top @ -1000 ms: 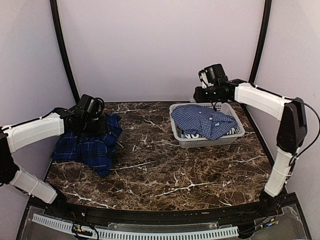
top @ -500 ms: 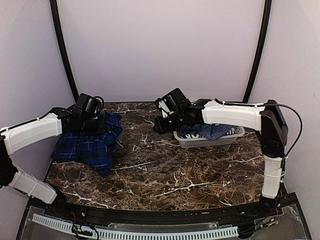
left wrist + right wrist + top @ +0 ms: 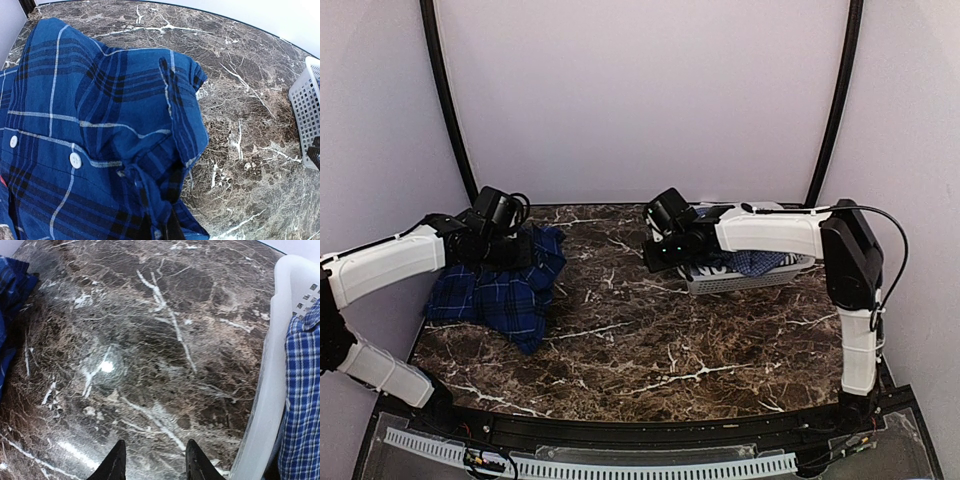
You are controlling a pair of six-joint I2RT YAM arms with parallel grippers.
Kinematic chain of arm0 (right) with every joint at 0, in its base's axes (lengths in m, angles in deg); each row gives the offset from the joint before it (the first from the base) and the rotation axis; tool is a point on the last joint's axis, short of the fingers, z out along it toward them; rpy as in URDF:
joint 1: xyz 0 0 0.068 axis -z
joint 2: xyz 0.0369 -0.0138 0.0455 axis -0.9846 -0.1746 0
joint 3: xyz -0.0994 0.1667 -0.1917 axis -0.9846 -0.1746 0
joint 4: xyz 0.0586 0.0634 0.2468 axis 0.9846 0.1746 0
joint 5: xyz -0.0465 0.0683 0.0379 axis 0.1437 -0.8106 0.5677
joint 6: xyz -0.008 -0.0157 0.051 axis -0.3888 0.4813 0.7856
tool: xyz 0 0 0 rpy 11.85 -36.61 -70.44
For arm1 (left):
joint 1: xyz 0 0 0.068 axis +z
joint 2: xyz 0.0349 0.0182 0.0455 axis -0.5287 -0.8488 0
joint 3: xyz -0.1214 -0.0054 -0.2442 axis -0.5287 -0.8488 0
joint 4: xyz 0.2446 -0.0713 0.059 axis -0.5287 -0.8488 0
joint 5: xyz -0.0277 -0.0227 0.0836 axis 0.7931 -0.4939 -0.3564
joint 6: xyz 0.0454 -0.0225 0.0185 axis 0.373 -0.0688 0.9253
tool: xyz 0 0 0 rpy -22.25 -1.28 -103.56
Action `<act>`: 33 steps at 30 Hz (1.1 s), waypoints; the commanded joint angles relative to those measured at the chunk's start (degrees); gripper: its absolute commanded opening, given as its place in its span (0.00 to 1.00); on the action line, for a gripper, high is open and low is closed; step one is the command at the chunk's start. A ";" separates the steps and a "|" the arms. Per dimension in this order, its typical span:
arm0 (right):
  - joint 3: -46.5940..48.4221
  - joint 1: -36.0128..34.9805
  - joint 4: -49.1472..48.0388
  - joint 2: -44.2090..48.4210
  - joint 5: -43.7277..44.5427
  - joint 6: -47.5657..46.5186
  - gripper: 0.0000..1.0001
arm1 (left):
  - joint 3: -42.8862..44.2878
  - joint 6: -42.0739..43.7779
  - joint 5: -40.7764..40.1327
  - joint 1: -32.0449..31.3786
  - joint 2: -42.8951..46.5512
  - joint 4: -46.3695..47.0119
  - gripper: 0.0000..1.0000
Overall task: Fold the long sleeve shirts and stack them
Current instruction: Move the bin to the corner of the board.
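**Left pinches the plaid, right hangs empty beside the basket**

The dark plaid shirt [image 3: 505, 295] lies crumpled at the left of the overhead view, on the marble table [image 3: 650, 350], near its left edge and towards the back. The left gripper [image 3: 508, 248] sits on the shirt's upper part. In the left wrist view the cloth bunches into a raised fold that runs down to the bottom centre of the frame, where the dark fingers are pressed together on it — closed, with the fabric pinched between them. Two white buttons show at the lower left of that view.

The lighter checked shirt [image 3: 760, 262] is heaped in the pale lattice basket [image 3: 730, 283] at the right of the overhead view, mostly hidden by the right arm stretched across it. The right gripper [image 3: 155, 460] hangs just left of the basket, over bare marble. Its two fingers stand partly apart at the bottom of the right wrist frame with nothing between them. In that view the basket's rim and the lighter shirt fill the right edge — beside the fingers, not touching them — and a corner of the dark plaid shows at the far left, well apart.
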 commanded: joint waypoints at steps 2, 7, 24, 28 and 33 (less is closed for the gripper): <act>-2.92 6.11 1.38 -0.30 3.78 -3.03 0.38 | 2.85 -1.15 0.16 -0.90 -0.83 -1.28 0.00; -2.18 12.00 0.53 -0.71 1.21 -6.08 0.39 | 3.26 -2.52 -0.35 -1.82 -1.98 -0.88 0.00; 7.43 19.25 0.42 1.14 -8.33 -7.68 0.44 | 11.72 -0.47 4.09 -10.99 -3.90 -2.72 0.00; 5.05 18.39 -1.66 7.77 -10.19 -7.33 0.48 | 21.26 1.29 6.14 -17.11 -4.70 -2.64 0.00; 0.23 17.81 -3.71 17.94 -7.29 -6.56 0.52 | 37.78 4.52 8.06 -26.59 -10.97 -4.17 0.00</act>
